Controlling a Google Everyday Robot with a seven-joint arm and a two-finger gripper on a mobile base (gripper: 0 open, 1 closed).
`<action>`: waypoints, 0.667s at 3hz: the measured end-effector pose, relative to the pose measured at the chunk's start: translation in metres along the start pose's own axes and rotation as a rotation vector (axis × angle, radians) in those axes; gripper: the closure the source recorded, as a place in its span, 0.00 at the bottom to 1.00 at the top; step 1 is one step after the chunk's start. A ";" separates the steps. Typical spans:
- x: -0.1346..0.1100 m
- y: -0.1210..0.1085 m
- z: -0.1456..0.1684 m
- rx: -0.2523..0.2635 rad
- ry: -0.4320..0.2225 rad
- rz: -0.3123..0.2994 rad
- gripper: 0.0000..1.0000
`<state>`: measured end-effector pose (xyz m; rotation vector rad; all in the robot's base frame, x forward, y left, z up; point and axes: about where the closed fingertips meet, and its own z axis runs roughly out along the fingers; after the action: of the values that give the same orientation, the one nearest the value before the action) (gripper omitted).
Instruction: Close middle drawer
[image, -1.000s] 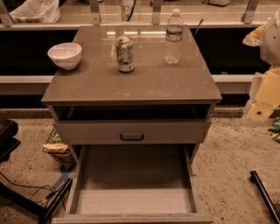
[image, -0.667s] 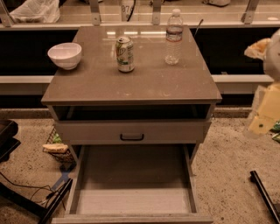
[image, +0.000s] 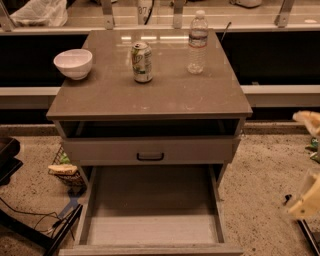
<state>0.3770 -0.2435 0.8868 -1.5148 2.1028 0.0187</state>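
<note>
The middle drawer is pulled far out toward me, its long bare interior showing and its front at the bottom edge of the view. Above it is the taller-fronted top drawer with a dark centre pull and a dark gap under the cabinet top. The lowest drawer is hidden beneath the middle one. My gripper is at the right edge of the view, to the right of the cabinet and apart from it. Its pale fingers stand wide apart with nothing between them.
On the cabinet top stand a white bowl, a drink can and a water bottle. A small basket sits on the floor at the left, with dark equipment and cables beside it. A dark bar lies at the lower right.
My gripper has moved down along the right edge, from level with the cabinet top to level with the drawers. The drawers and the things on top have not moved.
</note>
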 end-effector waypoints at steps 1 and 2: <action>0.033 0.035 0.038 -0.002 -0.025 0.043 0.14; 0.055 0.062 0.076 -0.014 -0.030 0.060 0.37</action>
<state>0.3421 -0.2453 0.7798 -1.4502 2.1280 0.0781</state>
